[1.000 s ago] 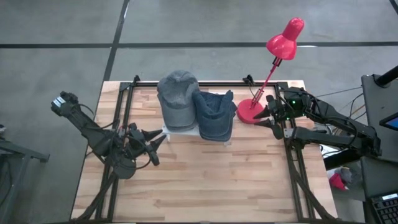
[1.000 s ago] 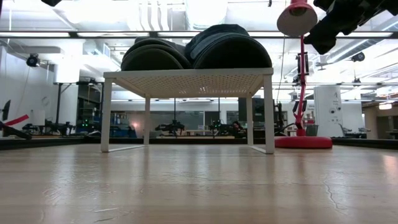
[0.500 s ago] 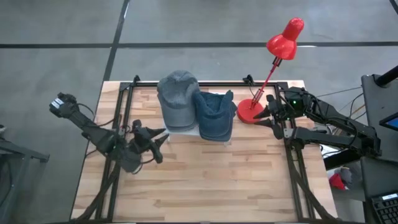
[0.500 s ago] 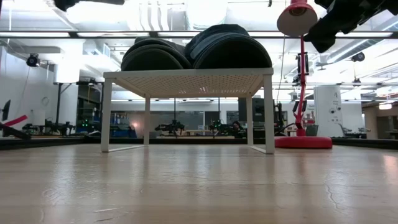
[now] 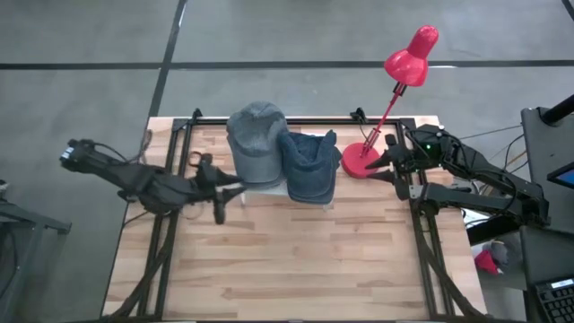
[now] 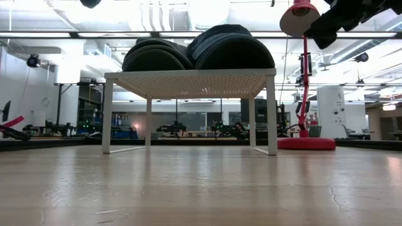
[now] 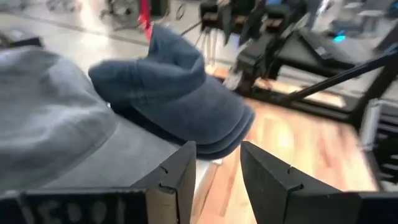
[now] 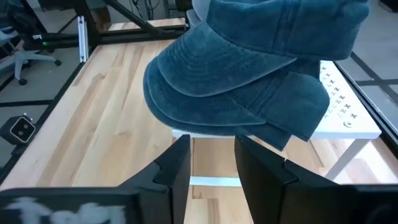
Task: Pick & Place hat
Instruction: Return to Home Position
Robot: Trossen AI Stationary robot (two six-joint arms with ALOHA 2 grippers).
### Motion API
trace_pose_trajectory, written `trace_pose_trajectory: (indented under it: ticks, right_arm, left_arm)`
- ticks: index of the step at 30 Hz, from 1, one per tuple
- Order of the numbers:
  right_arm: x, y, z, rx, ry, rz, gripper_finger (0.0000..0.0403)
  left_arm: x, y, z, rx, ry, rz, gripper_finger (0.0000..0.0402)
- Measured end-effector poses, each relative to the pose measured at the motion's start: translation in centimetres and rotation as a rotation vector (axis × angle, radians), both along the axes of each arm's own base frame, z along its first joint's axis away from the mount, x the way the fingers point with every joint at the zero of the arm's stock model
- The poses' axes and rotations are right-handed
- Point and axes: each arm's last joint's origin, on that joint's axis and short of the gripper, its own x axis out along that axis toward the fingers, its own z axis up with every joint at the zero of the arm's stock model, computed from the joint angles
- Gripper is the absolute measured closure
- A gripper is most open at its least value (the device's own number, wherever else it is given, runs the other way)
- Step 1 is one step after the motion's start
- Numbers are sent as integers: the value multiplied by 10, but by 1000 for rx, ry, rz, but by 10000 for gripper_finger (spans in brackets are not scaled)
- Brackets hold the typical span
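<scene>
Two piles of hats lie on a low white rack (image 6: 188,76) at the table's far middle: grey hats (image 5: 256,139) on the left and blue denim hats (image 5: 308,166) on the right. My left gripper (image 5: 228,190) hovers level at the rack's left near corner, open, pointing at the hats. Its wrist view shows the grey hats (image 7: 50,118) and blue hats (image 7: 174,93) just beyond its fingertips. My right gripper (image 5: 380,166) hangs open to the right of the rack, facing the blue hats' brims (image 8: 217,87). Neither gripper touches anything.
A red desk lamp stands at the far right, its base (image 5: 361,160) just beside my right gripper and its head (image 5: 411,56) leaning beyond the table's far edge. Bare wooden tabletop (image 5: 296,260) lies in front of the rack. Black frame rails (image 5: 170,179) run along both sides.
My left gripper has moved only slightly toward the far edge, staying beside the rack's left near corner. Its wrist has rolled and now points at the hats. The hats have not moved.
</scene>
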Motion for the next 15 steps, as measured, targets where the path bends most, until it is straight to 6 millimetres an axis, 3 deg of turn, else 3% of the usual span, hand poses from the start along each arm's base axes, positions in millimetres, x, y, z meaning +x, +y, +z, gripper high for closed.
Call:
trace_pose_trajectory:
  ticks: [4,15]
  right_arm:
    - [0,0,0,-5,-2,7,274]
    - [3,-1,8,-69,-86,20,272]
  left_arm:
    - [-21,9,1,7,-41,-27,273]
    - [-41,18,-52,-62,-175,-136,273]
